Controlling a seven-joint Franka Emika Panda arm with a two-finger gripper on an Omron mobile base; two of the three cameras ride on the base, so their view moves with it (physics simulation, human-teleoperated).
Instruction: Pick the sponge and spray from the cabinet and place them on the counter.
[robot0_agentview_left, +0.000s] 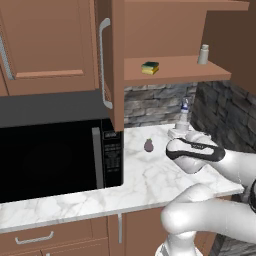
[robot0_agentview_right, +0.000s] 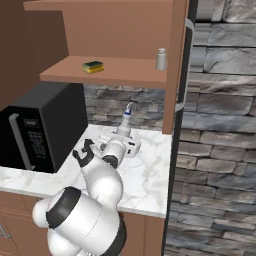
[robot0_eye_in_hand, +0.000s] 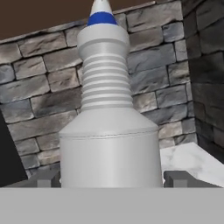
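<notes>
The spray (robot0_eye_in_hand: 109, 131), a pale grey bottle with a blue-tipped nozzle, stands upright between my fingertips (robot0_eye_in_hand: 178, 178), which press flush against its two sides. My gripper (robot0_agentview_right: 124, 142) holds it low over the back right of the counter (robot0_agentview_right: 147, 175), close to the stone wall; whether its base rests on the marble is hidden. From the left base view the spray (robot0_agentview_left: 184, 116) rises just behind my hand. The sponge (robot0_agentview_left: 150, 67), yellow with a green top, lies on the shelf of the open cabinet (robot0_agentview_left: 175, 70), and the sponge (robot0_agentview_right: 93, 66) sits left of centre there.
A small white shaker (robot0_agentview_left: 203, 54) stands at the shelf's right end. A dark purple egg-shaped object (robot0_agentview_left: 148, 145) lies on the counter beside the black microwave (robot0_agentview_left: 50, 150). The cabinet door (robot0_agentview_left: 114, 60) hangs open above the microwave's right edge. Stone wall closes the right side.
</notes>
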